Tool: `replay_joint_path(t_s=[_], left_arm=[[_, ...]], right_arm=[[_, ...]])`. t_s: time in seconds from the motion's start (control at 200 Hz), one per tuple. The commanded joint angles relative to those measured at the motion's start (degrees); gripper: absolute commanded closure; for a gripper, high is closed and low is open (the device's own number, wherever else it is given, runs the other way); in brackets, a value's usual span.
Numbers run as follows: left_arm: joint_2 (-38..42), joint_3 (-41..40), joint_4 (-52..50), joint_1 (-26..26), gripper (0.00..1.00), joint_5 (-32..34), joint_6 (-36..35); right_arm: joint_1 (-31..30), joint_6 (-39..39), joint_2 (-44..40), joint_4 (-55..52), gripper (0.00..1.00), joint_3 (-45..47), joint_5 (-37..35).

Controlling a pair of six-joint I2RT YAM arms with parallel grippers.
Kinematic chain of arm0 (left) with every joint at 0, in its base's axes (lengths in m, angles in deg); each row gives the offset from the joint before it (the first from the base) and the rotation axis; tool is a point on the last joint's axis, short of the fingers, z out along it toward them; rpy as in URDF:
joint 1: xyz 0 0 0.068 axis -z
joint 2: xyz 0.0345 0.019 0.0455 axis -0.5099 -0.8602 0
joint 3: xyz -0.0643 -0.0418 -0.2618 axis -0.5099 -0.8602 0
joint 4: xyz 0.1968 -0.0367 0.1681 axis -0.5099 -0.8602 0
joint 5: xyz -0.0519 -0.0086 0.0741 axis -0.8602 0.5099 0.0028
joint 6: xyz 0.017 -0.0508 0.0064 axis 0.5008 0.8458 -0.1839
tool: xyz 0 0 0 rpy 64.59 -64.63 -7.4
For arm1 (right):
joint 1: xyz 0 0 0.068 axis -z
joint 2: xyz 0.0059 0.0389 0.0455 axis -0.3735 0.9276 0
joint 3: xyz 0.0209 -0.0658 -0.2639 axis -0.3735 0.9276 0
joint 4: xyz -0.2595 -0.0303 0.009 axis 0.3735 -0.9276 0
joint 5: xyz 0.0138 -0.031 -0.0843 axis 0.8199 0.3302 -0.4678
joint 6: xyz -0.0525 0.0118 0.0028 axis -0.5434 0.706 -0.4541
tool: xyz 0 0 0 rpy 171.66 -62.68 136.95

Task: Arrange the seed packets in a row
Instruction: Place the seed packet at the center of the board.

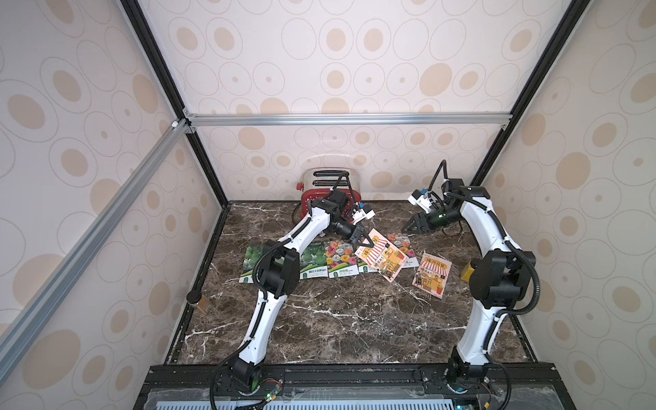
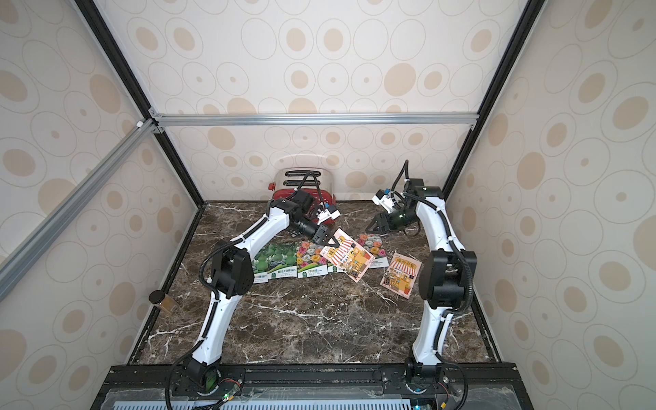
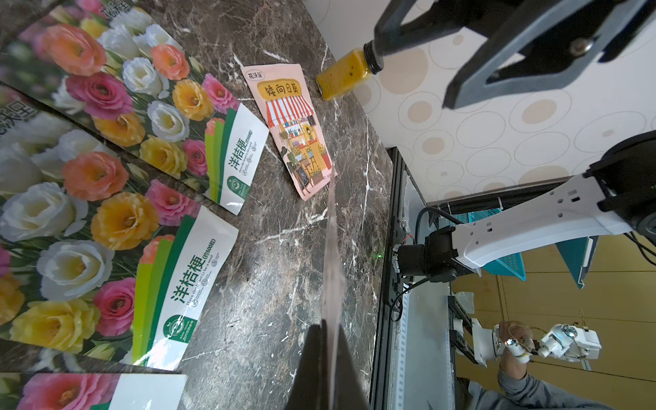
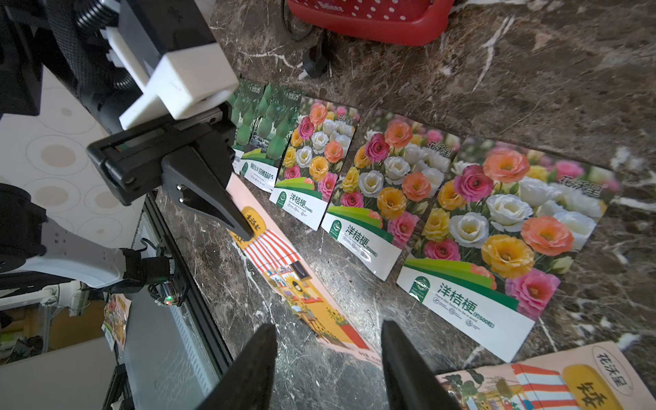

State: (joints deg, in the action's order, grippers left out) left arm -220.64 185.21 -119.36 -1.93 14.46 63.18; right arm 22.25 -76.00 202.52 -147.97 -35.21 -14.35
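3 gourd pkts (image 1: 312,258), 3 flower pkts (image 1: 339,257), 2 shop pkts (image 1: 431,275). Left claw (image 1: 369,245) pinches 1 shop pkt (image 1: 385,262); right claw (image 1: 405,230) open, empty, nearby.

Bright, even light; soft shadows, slight glare on seed packets (image 3: 117,248), bowed blurry edges

The counter (image 1: 355,319) is dark brown, veined white. Gourd packets (image 1: 312,261) are green; flower packets (image 4: 390,184) pink, orange, yellow, white; shop packets (image 1: 431,275) peach with red-white striped awnings. Red toaster (image 4: 372,21), white-dotted.
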Motion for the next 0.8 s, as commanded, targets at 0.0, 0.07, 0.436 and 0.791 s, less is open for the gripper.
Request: replay_joint_path(t_s=[0.0, 0.07, 0.436, 0.791], left_arm=[[1.5, 2.3, -1.5, 0.2, 1.0, -0.2, -1.9], [1.7, 2.1, -1.1, 0.2, 1.0, -0.3, -1.8], [2.3, 1.4, 1.4, 0.2, 1.0, 0.3, -0.4], [3.4, 0.0, 3.0, 0.2, 1.0, 0.2, 0.2]], right_arm=[[-3.0, -2.4, 1.4, -1.0, 0.49, 1.9, -0.2], [-4.3, -2.0, 2.0, 0.1, 0.49, 3.0, -0.2], [-6.1, -1.9, 0.1, 4.6, 0.49, 9.3, 3.6], [-8.1, -1.3, 1.1, 5.5, 0.59, 9.9, 2.5]])
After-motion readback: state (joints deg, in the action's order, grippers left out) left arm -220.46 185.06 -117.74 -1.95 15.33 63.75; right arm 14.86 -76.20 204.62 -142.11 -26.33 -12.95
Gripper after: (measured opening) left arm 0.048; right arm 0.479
